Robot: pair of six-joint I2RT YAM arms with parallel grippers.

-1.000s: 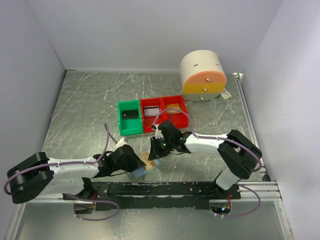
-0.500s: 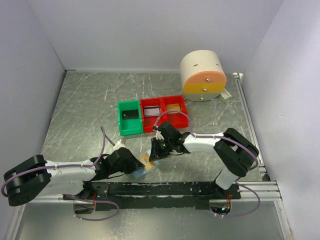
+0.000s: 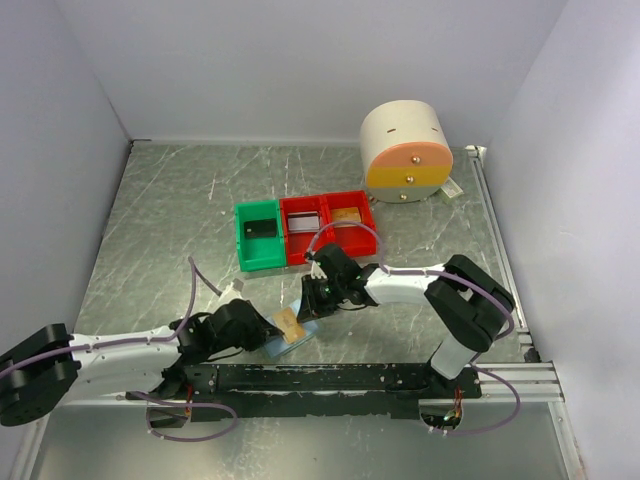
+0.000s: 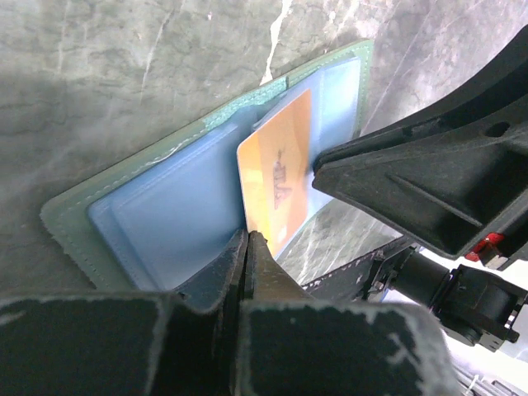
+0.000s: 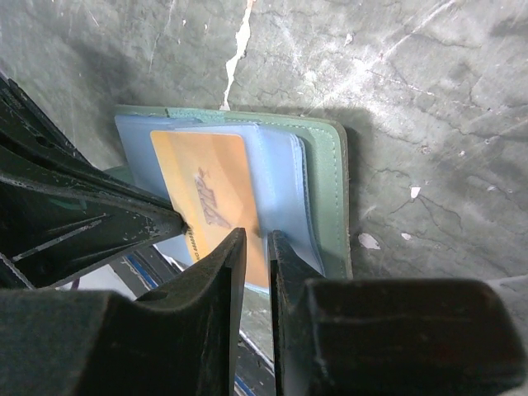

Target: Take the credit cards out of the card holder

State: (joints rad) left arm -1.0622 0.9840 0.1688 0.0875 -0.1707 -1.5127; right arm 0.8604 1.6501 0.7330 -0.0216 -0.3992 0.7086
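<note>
The card holder is a pale blue sleeve with a green border, lying open on the table near the front edge; it also shows in the top view and the right wrist view. An orange credit card sticks partly out of its pocket, also seen in the top view and the right wrist view. My left gripper is shut on the card's near corner. My right gripper pinches the holder's blue pocket edge beside the card. The two grippers face each other over the holder.
A green bin and two red bins stand behind the holder. A round cream drawer unit sits at the back right. A black rail runs along the near edge. White walls close three sides.
My left arm has drawn back to the left with the orange card, sliding it further out of the pocket. The right gripper has stayed at the holder.
</note>
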